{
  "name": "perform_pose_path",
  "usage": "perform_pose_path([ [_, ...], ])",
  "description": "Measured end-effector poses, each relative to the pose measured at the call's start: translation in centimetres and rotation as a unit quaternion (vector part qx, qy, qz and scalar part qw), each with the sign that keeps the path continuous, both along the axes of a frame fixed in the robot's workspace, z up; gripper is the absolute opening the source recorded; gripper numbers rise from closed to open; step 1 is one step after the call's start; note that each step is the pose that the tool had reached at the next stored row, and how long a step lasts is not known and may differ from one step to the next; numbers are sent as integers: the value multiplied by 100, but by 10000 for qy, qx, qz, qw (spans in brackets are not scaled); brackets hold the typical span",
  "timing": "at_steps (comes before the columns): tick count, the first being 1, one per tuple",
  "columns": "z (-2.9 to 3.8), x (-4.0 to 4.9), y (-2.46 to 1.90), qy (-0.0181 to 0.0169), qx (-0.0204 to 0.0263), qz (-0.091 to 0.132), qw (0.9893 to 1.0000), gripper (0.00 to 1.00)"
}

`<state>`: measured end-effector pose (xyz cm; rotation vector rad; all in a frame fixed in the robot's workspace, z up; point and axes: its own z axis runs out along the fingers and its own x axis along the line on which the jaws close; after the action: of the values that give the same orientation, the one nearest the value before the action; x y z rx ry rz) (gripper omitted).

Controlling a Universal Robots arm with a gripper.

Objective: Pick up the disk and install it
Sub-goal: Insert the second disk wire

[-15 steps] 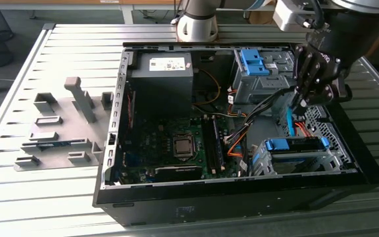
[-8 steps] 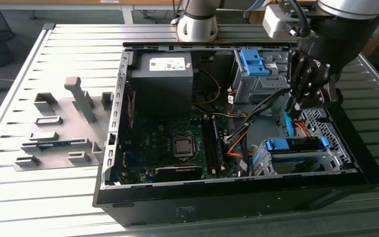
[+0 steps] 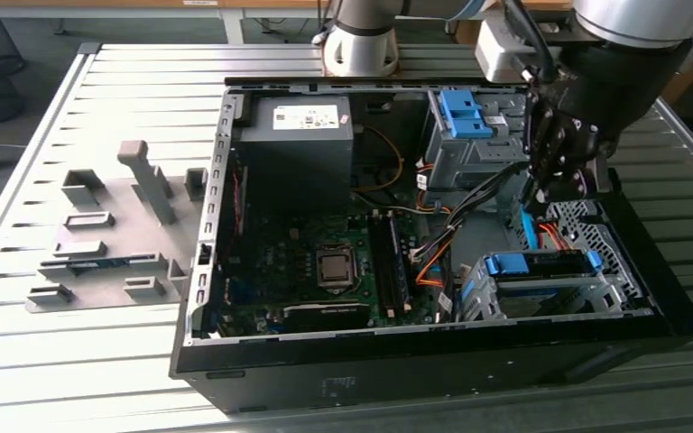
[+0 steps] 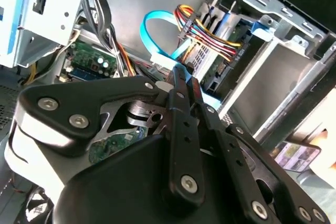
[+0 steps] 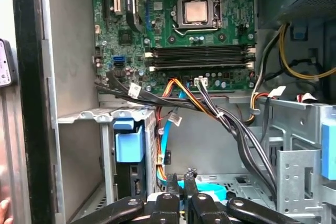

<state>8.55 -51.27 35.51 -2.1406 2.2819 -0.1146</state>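
The disk (image 3: 540, 264) sits in the cage (image 3: 487, 298) at the case's (image 3: 443, 347) near corner, towards the exterior view's right, its blue handle facing up; the first wrist view shows that handle (image 5: 128, 142) flush in the cage mouth. The gripper (image 3: 534, 207) hangs just beside the cage, apart from the disk, its jaws nearly together, with a blue cable most likely between them. The cable (image 4: 149, 30) loops close by. The cable looks only just gripped; whether the disk is fully seated cannot be told.

Silver-grey arm (image 3: 635, 18); black hand (image 4: 181, 85), silver screws, black linkage bars.
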Motion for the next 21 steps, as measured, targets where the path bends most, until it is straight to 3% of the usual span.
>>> perform_pose_path([
  [7, -49, -28, -161, -78, 6, 18, 10000, 16],
  [12, -64, -32, -186, -150, 12, 34, 9999, 16],
  [13, -66, -32, -190, -162, 41, 39, 9999, 16],
  [16, -74, -33, -213, -175, 214, 42, 9996, 16],
  [18, -87, -33, -253, -179, 265, 43, 9995, 16],
  [21, -108, -34, -327, -184, 301, 44, 9994, 16],
])
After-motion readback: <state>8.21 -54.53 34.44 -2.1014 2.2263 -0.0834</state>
